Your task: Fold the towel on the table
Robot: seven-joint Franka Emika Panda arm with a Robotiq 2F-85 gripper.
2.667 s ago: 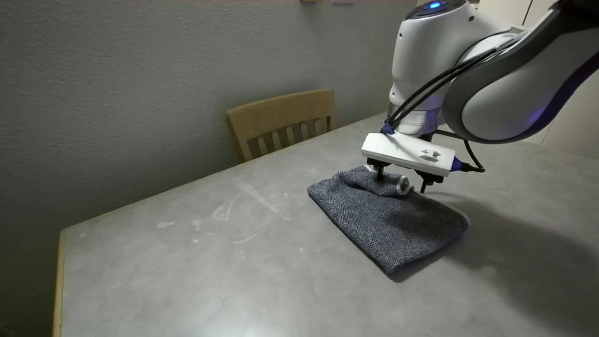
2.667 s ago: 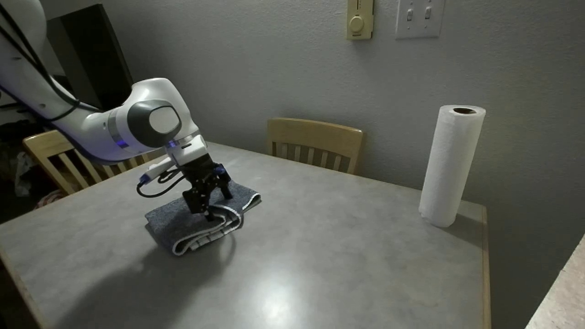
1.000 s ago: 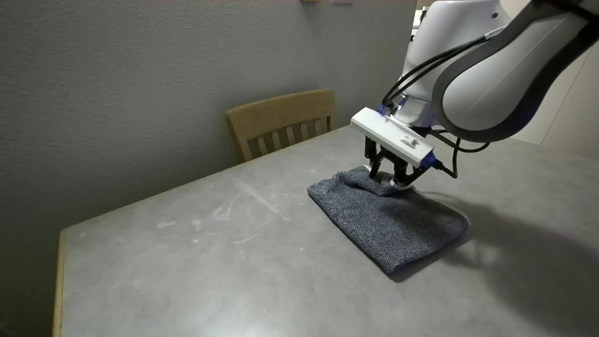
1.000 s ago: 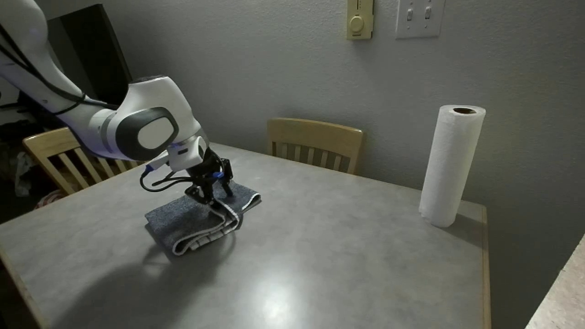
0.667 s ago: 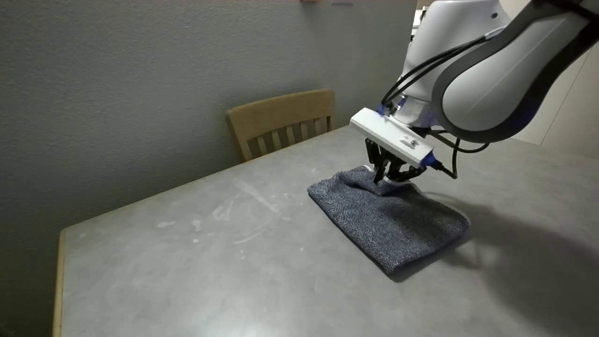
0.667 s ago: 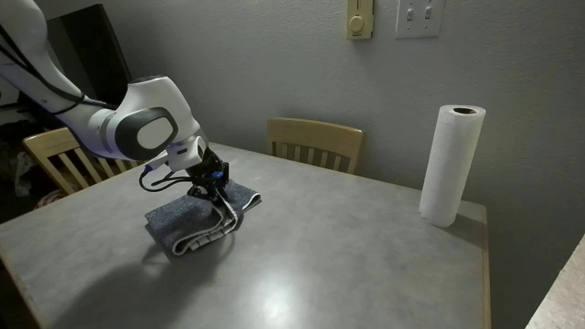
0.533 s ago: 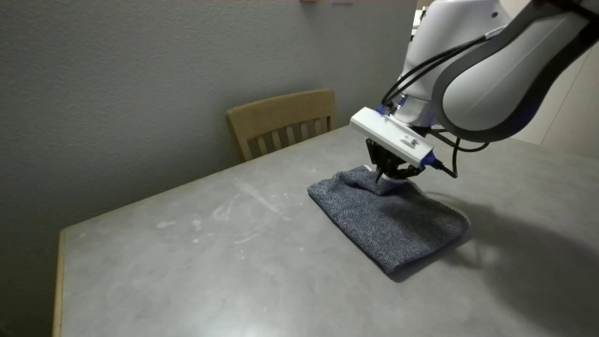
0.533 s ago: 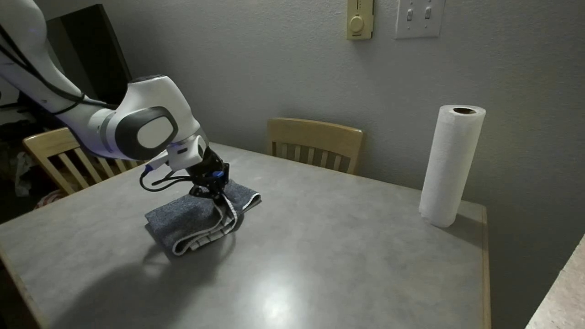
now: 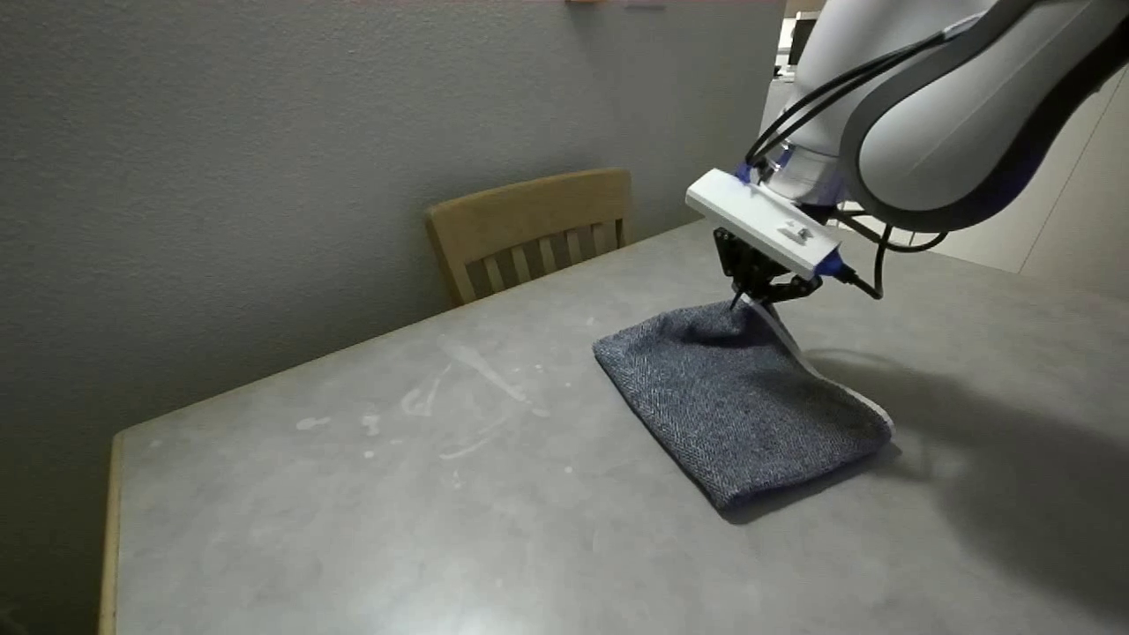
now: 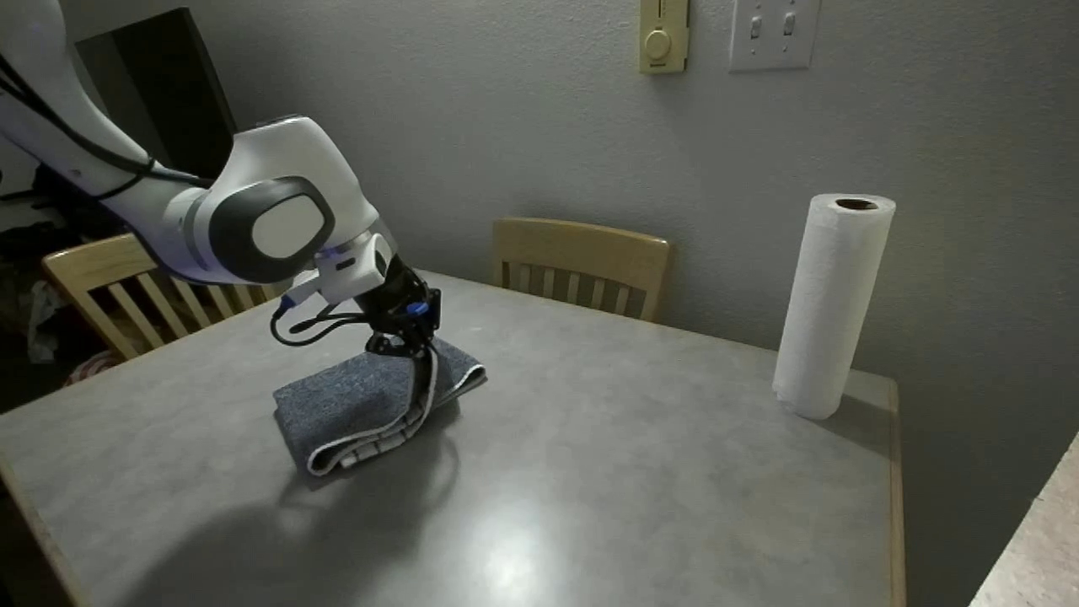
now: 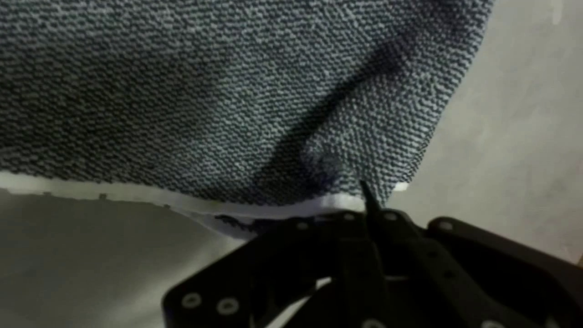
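The blue-grey towel point(image 9: 732, 406) lies folded over in layers on the light grey table point(image 9: 353, 520), its white-trimmed edges and striped underside showing in an exterior view point(image 10: 362, 400). My gripper point(image 9: 741, 302) is shut on the white-bordered edge near one corner and holds that part raised off the table. From there the cloth slopes down to the tabletop. In the wrist view the towel point(image 11: 191, 100) fills the upper area, and its white border runs in between the dark fingers point(image 11: 371, 200). The pinched cloth itself is mostly hidden by the fingers.
A paper towel roll point(image 10: 830, 312) stands upright near a table corner. Wooden chairs point(image 10: 582, 257) are pushed against the table's far side, by the grey wall. Another chair point(image 10: 118, 291) is behind the arm. A pale counter edge point(image 10: 1033, 539) shows at the lower right.
The jaws have gone from fully open to shut on the towel's edge. My gripper has then risen with that edge, pulling it up and shifting the towel slightly.
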